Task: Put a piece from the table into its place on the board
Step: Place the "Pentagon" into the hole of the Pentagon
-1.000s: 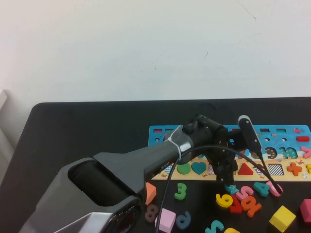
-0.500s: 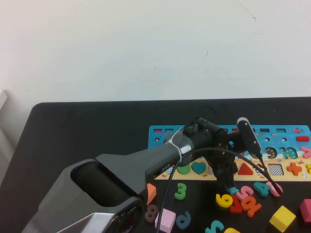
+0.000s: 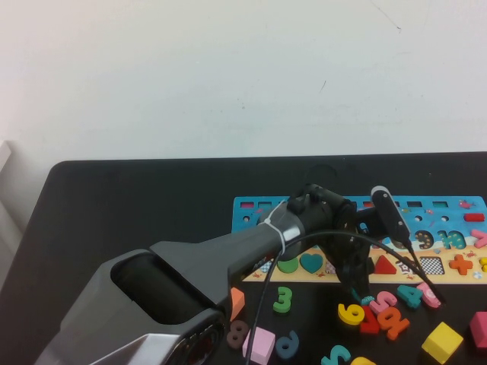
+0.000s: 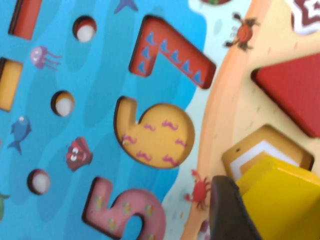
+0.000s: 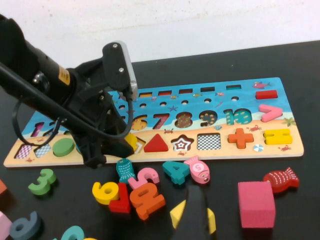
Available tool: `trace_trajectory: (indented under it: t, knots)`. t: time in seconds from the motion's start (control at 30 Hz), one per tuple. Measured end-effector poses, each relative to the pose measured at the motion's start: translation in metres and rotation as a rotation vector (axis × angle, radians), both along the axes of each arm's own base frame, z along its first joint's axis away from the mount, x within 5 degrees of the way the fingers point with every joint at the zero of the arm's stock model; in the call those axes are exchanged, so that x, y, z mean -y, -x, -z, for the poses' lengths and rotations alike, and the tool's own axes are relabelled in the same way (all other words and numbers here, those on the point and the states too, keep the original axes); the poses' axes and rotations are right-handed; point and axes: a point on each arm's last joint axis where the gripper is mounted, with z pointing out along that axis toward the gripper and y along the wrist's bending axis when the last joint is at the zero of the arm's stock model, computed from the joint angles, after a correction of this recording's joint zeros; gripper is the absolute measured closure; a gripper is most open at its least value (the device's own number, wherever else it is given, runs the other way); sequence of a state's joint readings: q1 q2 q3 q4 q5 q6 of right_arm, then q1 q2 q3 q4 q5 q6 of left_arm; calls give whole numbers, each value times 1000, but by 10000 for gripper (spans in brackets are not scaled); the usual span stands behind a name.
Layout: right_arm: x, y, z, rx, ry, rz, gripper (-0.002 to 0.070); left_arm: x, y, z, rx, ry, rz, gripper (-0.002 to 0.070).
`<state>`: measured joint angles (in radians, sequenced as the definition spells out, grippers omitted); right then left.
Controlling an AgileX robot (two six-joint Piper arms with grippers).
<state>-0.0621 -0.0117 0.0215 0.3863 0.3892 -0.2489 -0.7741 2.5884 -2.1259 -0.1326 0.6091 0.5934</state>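
Presently the left gripper (image 3: pixel 356 283) stands over the sandy lower strip of the board (image 3: pixel 251 205), its fingers (image 4: pixel 227 210) clenched on the yellow pentagon piece (image 4: pixel 280 197). That piece sits tilted at the pentagon slot (image 4: pixel 250 152), not flush, just beside the red triangle (image 4: pixel 295 90). The right gripper (image 5: pixel 195 217) hangs well above the worktop (image 3: pixel 137 205) near the loose numbers; its fingers' state cannot be told.

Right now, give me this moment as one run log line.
left gripper: shut on yellow pentagon piece, over its slot | board: pentagon slot unfilled | right gripper: near loose numbers
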Motion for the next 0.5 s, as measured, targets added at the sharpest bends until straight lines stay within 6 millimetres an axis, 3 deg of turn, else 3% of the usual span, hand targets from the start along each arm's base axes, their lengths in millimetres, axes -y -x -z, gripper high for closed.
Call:
trace_trajectory:
  t: [0.5]
  knots:
    - [0, 0, 0, 0, 0, 0, 83, 9, 0, -4, 57, 53, 3, 366]
